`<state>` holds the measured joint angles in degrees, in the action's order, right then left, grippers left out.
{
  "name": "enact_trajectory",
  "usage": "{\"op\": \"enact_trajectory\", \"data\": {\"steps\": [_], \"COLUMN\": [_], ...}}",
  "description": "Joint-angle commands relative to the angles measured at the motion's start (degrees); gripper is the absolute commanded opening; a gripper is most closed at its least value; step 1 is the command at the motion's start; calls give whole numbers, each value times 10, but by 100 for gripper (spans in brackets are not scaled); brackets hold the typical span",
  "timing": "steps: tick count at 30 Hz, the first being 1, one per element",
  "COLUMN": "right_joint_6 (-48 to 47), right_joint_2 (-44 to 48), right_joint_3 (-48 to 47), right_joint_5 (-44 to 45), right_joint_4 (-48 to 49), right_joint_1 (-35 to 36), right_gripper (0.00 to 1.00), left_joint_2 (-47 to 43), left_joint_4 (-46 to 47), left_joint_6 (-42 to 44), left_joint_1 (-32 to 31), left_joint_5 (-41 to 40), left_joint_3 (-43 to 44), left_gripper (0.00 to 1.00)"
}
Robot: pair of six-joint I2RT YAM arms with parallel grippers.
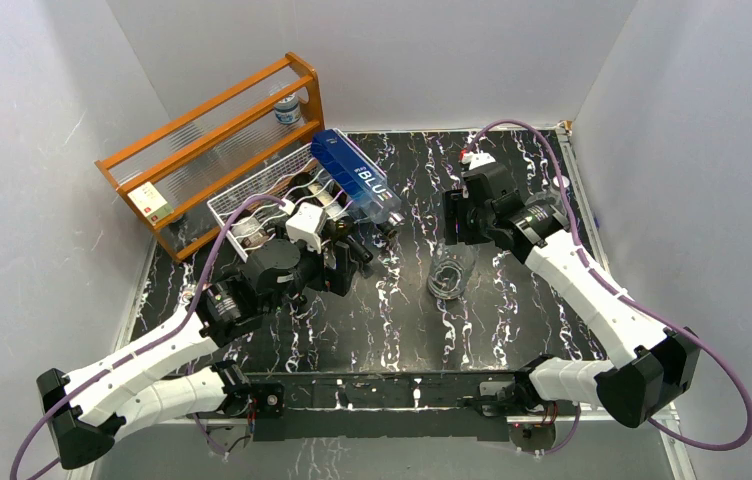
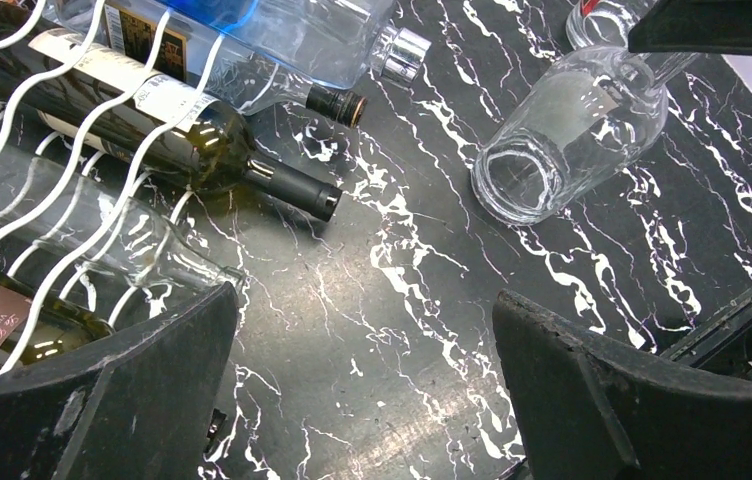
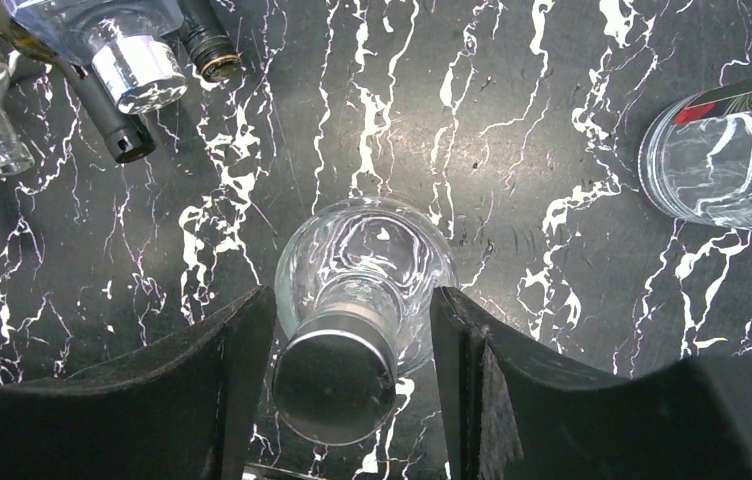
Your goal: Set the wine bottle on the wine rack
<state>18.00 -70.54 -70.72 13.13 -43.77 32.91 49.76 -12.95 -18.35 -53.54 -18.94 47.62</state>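
1. The right jaws (image 3: 352,305) stand partly apart, one on each side of the wine bottle (image 3: 362,260). It is clear glass and looks to be standing upright on the desk (image 3: 512,120) directly beneath them. Its dark cap (image 3: 335,375) sits between the pads with a gap showing on one side. Nothing is clamped, so a lift from here would leave the bottle behind or drag it over.
2. If they close off-centre, one pad would meet the neck first and could tip the tall, smooth glass. A grip on the cap alone may slip.
3. The wine rack (image 1: 244,196) lies well off towards the left jaws and looks crowded. It holds a dark bottle (image 2: 152,120) and other clear glass, with a blue-labelled bottle (image 1: 352,170) lying across the top. A free cradle is hard to make out, and a bottle set down on another could roll out.
4. The left jaws (image 2: 367,400) hang wide and empty just in front of the rack, in the likely path, so the arms could collide.
5. Another bottle (image 3: 722,160) stands on the desk to one side of the right jaws and may be knocked on the swing.
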Motion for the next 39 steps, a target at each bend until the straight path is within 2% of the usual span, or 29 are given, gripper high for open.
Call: {"op": "enact_trajectory", "data": {"steps": [1,7,9,11,17,20,22,25,29,34,39], "right_joint_6": [-2,-10,-13,-14,-10,-10,-10,5,27,96,171], "right_joint_2": [-4,-26,-37,-48,-46,-42,-30,-4,39,81,118], "right_joint_3": [-31,-54,-60,-60,-48,-47,-38,-11,49,102,120], "right_joint_5": [15,-4,-14,-18,-26,-35,-43,-30,11,13,13], "right_joint_4": [18,-20,-36,-50,-59,-58,-34,15,124,250,240], "right_joint_1": [-1,-1,-1,-1,-1,-1,0,-1,-1,-4,-6], "right_gripper": [69,64,55,52,49,32,20,14,9,7,6], "left_joint_2": [-15,-15,-15,-14,-6,-1,3,11,20,34,53], "left_joint_4": [18,25,29,34,39,38,37,39,38,29,25], "left_joint_6": [13,18,20,22,19,11,6,1,-10,-32,-70], "left_joint_1": [-3,-3,-3,-3,-3,-3,-3,-3,-3,-3,-2], "left_joint_5": [-12,-15,-16,-17,-19,-18,-15,-11,-7,4,24], "left_joint_3": [-9,-19,-22,-25,-28,-26,-23,-20,-15,0,7], "left_gripper": [98,98,98,98,98,98,98,98,98,98,98]}}
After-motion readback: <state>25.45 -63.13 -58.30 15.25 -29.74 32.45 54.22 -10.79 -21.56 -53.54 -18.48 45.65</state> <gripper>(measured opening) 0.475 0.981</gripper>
